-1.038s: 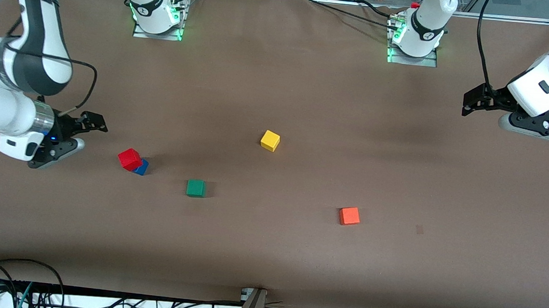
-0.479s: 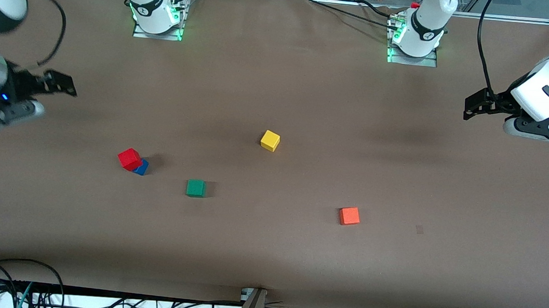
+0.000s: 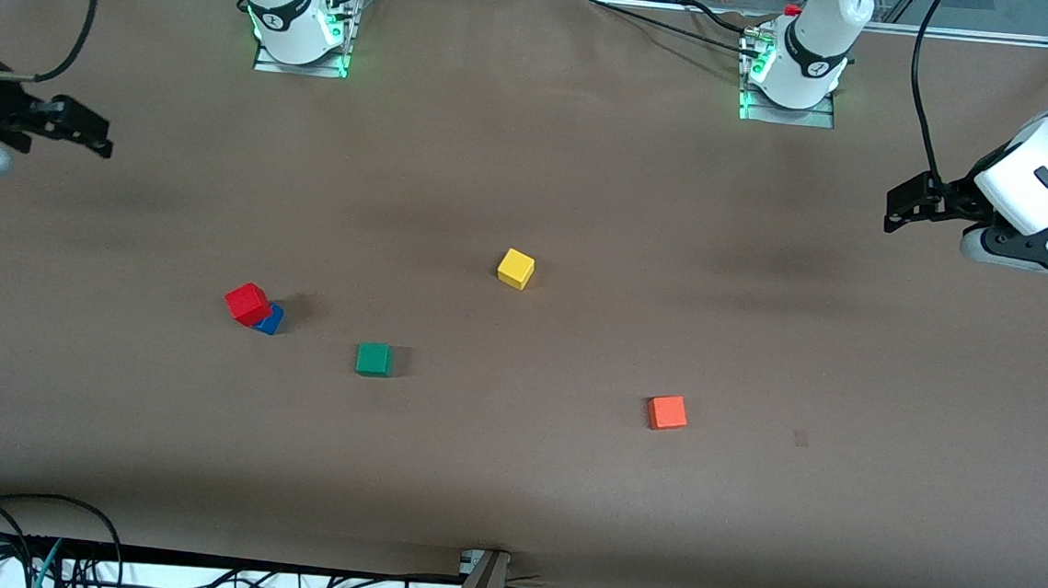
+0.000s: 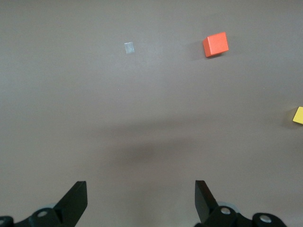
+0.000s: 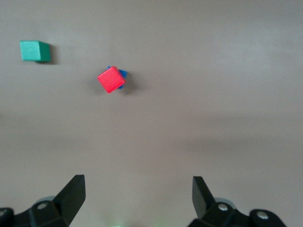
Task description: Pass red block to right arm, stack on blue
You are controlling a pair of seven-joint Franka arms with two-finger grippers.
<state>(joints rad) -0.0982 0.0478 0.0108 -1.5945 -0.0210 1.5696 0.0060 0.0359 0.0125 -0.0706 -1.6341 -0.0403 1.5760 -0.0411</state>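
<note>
- The right gripper (image 3: 83, 129) has its jaws spread wide with nothing between them; it hangs over the tabletop (image 3: 511, 478) at the edge of the right arm's end, up toward the bases' side.
- From the right wrist view its 2 black fingertips (image 5: 73, 191) frame bare brown surface, with the stacked cubes in sight farther out.
- The left gripper (image 3: 904, 205) is also released and holds nothing, hanging over the edge at the left arm's end of the tabletop.
- In the left wrist view its fingertips (image 4: 75, 201) stand apart over bare table.
- The red block (image 3: 247, 303) sits on top of the blue cube (image 3: 270, 320), turned askew so that only 1 corner of the blue one peeks out; the pair stands toward the right arm's end.
- The green cube (image 3: 374, 359) lies near the stack, a little nearer the front camera's edge.
- The yellow cube (image 3: 516, 269) sits about mid-table.
- The orange-red cube (image 3: 667, 412) lies toward the left arm's end, well apart from the others.
</note>
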